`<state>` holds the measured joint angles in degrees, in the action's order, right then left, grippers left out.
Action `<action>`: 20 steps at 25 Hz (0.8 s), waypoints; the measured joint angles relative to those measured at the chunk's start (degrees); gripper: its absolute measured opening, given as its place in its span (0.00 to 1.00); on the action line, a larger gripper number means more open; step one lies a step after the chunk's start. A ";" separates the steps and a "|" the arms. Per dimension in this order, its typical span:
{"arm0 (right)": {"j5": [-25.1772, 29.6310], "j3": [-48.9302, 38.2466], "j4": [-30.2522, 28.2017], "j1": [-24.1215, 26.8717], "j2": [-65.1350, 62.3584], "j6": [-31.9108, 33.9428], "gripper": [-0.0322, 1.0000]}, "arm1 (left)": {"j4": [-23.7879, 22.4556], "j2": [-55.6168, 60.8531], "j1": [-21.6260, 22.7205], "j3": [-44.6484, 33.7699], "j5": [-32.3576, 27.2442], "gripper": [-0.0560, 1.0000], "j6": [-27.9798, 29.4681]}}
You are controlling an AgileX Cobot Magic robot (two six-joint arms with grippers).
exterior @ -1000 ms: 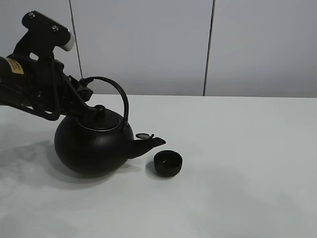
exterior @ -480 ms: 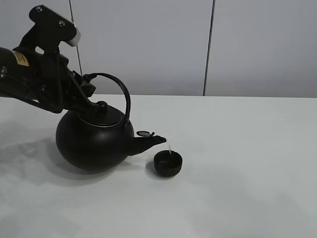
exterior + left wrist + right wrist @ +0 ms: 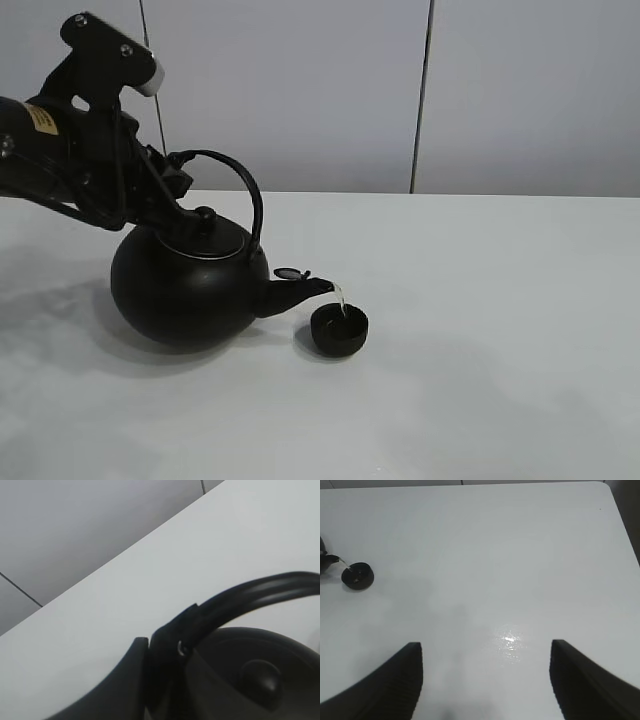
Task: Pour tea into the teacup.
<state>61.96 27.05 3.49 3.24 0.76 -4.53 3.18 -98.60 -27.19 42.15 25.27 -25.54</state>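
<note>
A big round black kettle [image 3: 188,290] sits on the left half of the white desk [image 3: 480,300], tipped to the right so that its spout [image 3: 300,291] reaches out toward the teacup [image 3: 339,330]. The small flap [image 3: 290,272] above the spout mouth stands lifted. The lid with its round knob [image 3: 204,215] is seated on the kettle, so what the kettle holds is hidden. Whether its base touches the desk or hangs just above it cannot be told

The tea [image 3: 341,297] leaves the spout tip as a thin pale arc and lands inside the teacup, which stands upright just right of the spout and a little nearer, not touching the kettle. A faint glint shows inside the cup; how full it is cannot be told

The left pincer [image 3: 166,186] is clamped shut on the arched handle [image 3: 245,195] close to its left end, with the dark arm reaching in from the far left. The left wrist view shows the fingers [image 3: 145,680] pressed around the handle bar right above the lid

The right pincer [image 3: 486,644] hangs over the bare right part of the desk with its jaws about half open and nothing between them, well apart from the teacup [image 3: 357,576], which shows small at the far left of that view
</note>
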 joint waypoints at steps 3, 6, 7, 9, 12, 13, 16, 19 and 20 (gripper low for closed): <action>0.00 0.00 0.00 0.00 0.00 0.00 0.51 | 0.00 0.00 0.00 0.00 0.00 0.16 -0.62; 0.00 0.00 0.00 0.00 0.00 0.00 0.51 | 0.00 0.00 0.00 0.00 0.00 0.16 -1.39; 0.00 0.00 0.00 0.00 0.00 0.00 0.51 | 0.00 0.00 0.00 0.00 0.00 0.16 -1.45; 0.00 0.00 0.00 0.00 0.00 0.00 0.51 | 0.00 0.00 0.00 0.00 0.00 0.16 -1.52; 0.00 0.00 0.00 0.00 0.00 0.00 0.51 | 0.00 0.00 0.00 0.00 0.00 0.16 -1.51; 0.00 0.00 0.00 0.00 0.00 0.00 0.51 | 0.00 0.00 0.00 0.00 0.00 0.16 -1.51; 0.00 0.00 0.00 0.00 0.00 0.00 0.51 | 0.00 0.00 0.00 0.00 0.00 0.16 -1.58; 0.00 0.00 0.00 0.00 0.00 0.00 0.51 | 0.00 0.00 0.00 0.00 0.00 0.16 -1.63; 0.00 0.00 0.00 0.00 0.00 0.00 0.51 | 0.00 0.00 0.00 0.00 0.00 0.16 -1.67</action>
<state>61.96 27.05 3.49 3.24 0.76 -4.53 3.18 -98.60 -27.19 42.15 25.27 -27.21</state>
